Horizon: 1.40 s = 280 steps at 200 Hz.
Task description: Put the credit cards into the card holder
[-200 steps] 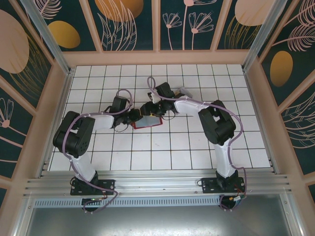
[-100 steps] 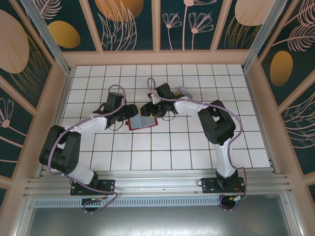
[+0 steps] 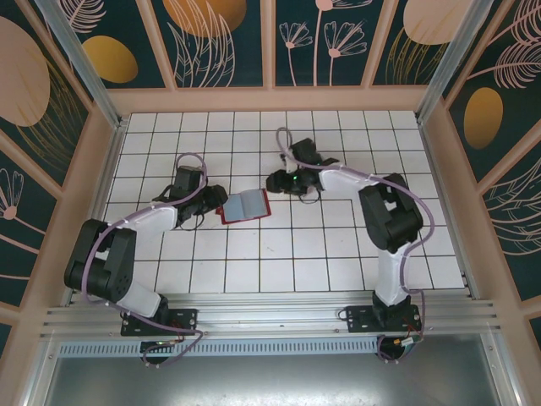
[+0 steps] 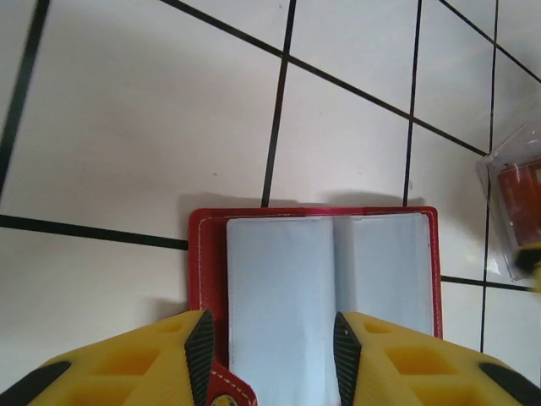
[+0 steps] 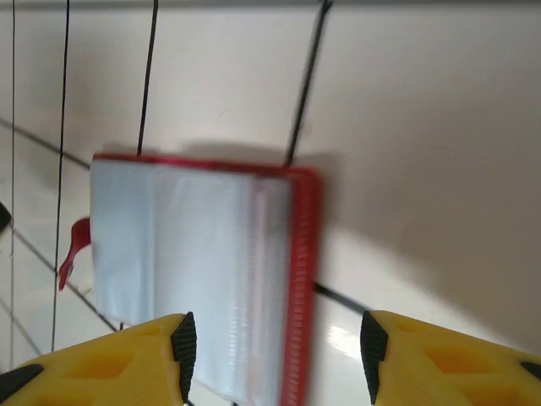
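The card holder lies open and flat on the tiled table, red rim around pale inner pages. In the left wrist view, the card holder is just past my left gripper, which is open; its snap tab is by the left pad. My left gripper is at the holder's left edge. My right gripper hovers off its upper right corner. It is open, with the card holder lying below my right gripper. A clear plastic box holds something red, apparently the credit cards.
The white tiled table is fenced by wooden walls on three sides. Both arm bases are bolted to the near rail. The clear box lies to the right of the holder, close to the right wrist.
Both grippers have drawn back off the card holder, the left one to the left and the right one up and to the right. The holder now lies uncovered and spread open.
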Motion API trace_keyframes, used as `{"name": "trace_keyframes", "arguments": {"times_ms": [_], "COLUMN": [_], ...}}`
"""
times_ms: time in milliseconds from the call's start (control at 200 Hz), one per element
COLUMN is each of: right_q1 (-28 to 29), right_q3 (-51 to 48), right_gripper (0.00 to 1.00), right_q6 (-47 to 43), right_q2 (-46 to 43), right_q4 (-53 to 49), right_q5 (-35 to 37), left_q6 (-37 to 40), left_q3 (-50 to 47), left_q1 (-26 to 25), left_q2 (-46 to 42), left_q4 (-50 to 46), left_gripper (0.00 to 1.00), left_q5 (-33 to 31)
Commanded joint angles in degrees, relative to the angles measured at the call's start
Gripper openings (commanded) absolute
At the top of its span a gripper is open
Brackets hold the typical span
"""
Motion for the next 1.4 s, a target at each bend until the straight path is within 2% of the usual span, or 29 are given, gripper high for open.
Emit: {"name": "trace_keyframes", "arguments": {"times_ms": [0, 165, 295, 601, 846, 1081, 1396], "right_q1": [-5.25, -11.46, -14.34, -14.77, -14.76, -14.95, -14.95], "right_q3": [-1.09, -2.29, -2.47, 3.24, 4.17, 5.87, 7.91], "right_gripper": [0.57, 0.58, 0.6, 0.62, 0.63, 0.63, 0.62], "right_q6": [-4.75, -6.7, -6.93, -10.32, -10.75, -10.64, -11.23], "right_q2": [-7.18, -10.71, -11.08, -2.86, -0.36, 1.53, 1.81], "right_q4": [-2.21, -3.47, -3.53, -8.32, -7.86, -7.03, -8.02], "right_q5": [7.35, 12.78, 15.53, 20.87, 18.08, 18.83, 21.33], "left_q6": [-0.16, 0.3, 0.17, 0.53, 1.06, 1.08, 0.74], "left_q3": [2.88, 10.58, 18.22, 35.98, 47.24, 53.67, 54.5], "left_q1": [-0.04, -2.52, -5.51, -11.02, -13.21, -13.92, -14.11], "left_q2": [1.67, 5.54, 13.11, 29.62, 38.59, 44.81, 47.2], "left_q4": [3.63, 3.52, 3.52, 1.58, -1.37, -3.13, -2.88], "left_gripper": [0.44, 0.45, 0.46, 0.48, 0.49, 0.49, 0.48], "left_q5": [3.85, 4.9, 6.86, 11.88, 13.89, 14.92, 15.28]}}
